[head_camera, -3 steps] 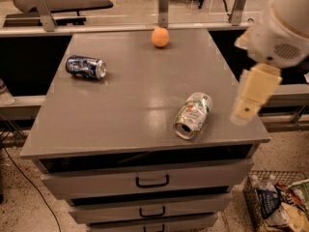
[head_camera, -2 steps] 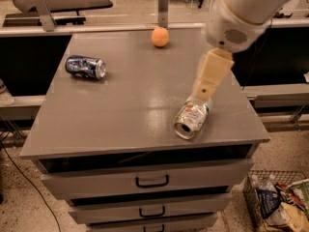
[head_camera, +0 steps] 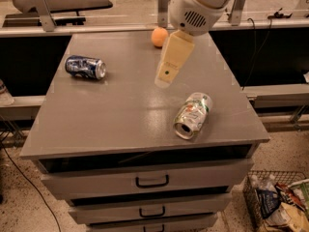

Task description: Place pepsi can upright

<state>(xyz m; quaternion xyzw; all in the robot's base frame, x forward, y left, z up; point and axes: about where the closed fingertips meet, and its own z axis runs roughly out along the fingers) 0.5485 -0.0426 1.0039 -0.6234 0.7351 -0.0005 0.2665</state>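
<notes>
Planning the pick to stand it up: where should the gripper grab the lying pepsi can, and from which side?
Take the pepsi can across mid-barrel, from above, closing on its curved front and back sides: it lies on its side, axis roughly left-right, silver end facing right. The gripper hangs over the table middle, right of it.

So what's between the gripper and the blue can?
Only bare tabletop, in the camera view; the gripper hangs over its middle, the pepsi can lies farther left.

- The pepsi can [head_camera: 86, 66] lies on its side at the cabinet top's [head_camera: 111, 115] far left.
- The gripper [head_camera: 164, 79] hangs above the middle, well apart from it.
- A green and silver can [head_camera: 193, 115] lies front right; an orange [head_camera: 159, 36] sits at the back.
</notes>
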